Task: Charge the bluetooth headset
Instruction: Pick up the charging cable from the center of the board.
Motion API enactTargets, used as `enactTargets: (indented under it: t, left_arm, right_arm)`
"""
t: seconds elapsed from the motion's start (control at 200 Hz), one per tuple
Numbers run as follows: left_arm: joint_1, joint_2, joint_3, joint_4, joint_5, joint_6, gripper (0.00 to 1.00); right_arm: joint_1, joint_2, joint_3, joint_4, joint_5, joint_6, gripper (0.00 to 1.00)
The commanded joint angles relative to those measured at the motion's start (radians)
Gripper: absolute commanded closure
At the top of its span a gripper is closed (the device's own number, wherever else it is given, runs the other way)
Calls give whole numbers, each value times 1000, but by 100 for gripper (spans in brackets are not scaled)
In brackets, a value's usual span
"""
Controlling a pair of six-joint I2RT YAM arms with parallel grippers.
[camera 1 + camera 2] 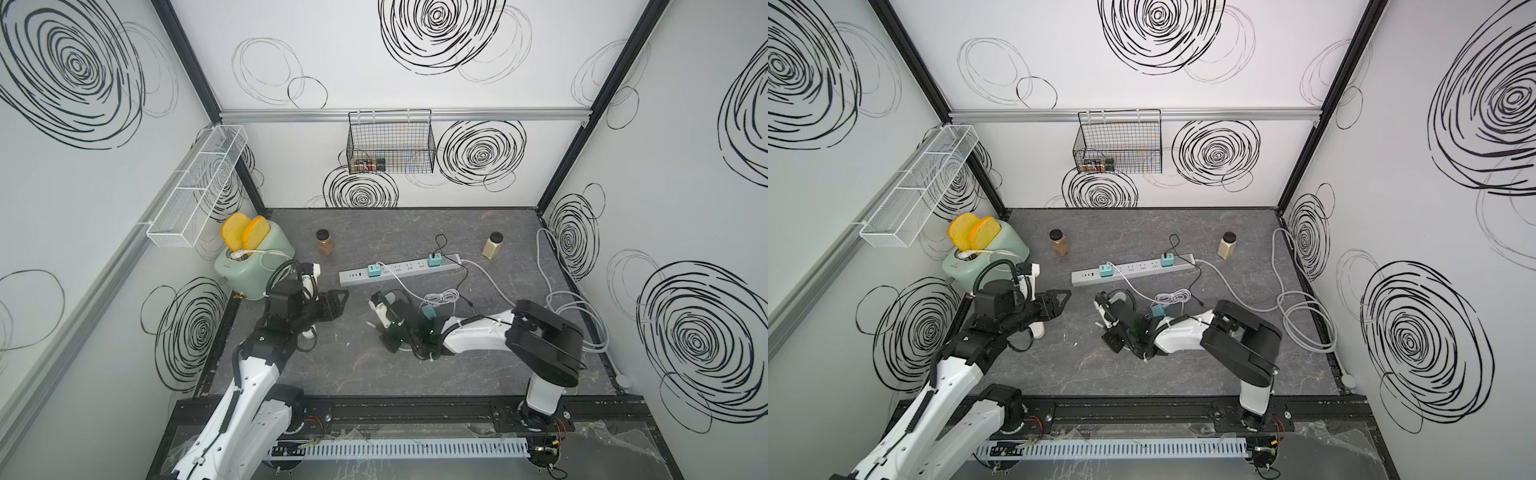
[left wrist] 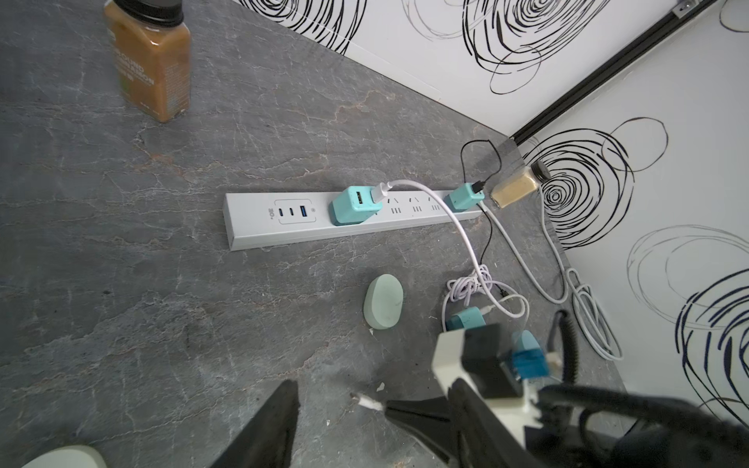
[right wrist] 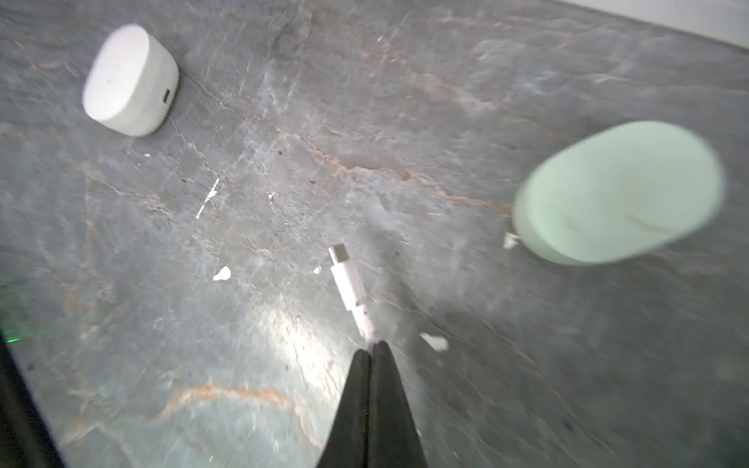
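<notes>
A white USB-C cable plug sticks out past my right gripper, which is shut on the cable just behind it, low over the table. The same plug shows in a top view. Its cable runs back to a teal charger in the power strip. Two rounded headset cases lie nearby: a white one with its port facing the plug, and a mint-green one. My left gripper hovers open and empty, left of the plug. The white case sits partly under the left arm.
A mint toaster with bread stands at the back left. A brown spice jar and a pale one stand behind the strip. A loose teal charger with coiled cable and grey cable loops lie to the right.
</notes>
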Motion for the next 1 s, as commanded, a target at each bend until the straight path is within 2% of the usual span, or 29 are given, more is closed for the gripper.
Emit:
enactTargets:
  t: [0.0,0.165,0.29,0.49,0.635,0.745,0.86,0.996]
  left_arm:
    - [-63,-11,-15,123,2,-2,36]
    - [-184,-48,-57,294,-22,-40,35]
    - [-279,-81,-131,508,-12,-34,34]
    - [-429,-94,-244,798,-26,-22,32]
    - [-530,-34,-245,884,-44,28,30]
    - [-584,-6,-246,947,-45,119,30]
    - [-611,-11,-236,922,-105,202,34]
    - [-612,-6,-242,939,-133,241,38]
  right_arm:
    - [-70,-151,-62,64,-165,56,95]
    - [-204,-352,-170,84,-337,116,95]
    - [-306,-476,-229,123,-454,151,95]
    - [-412,-560,-224,94,-625,128,95]
    - [-445,-578,-212,76,-744,106,94]
    - [-446,-583,-202,60,-800,83,94]
    - [-448,-592,-199,37,-815,55,94]
    - [-451,-594,-191,9,-854,19,93]
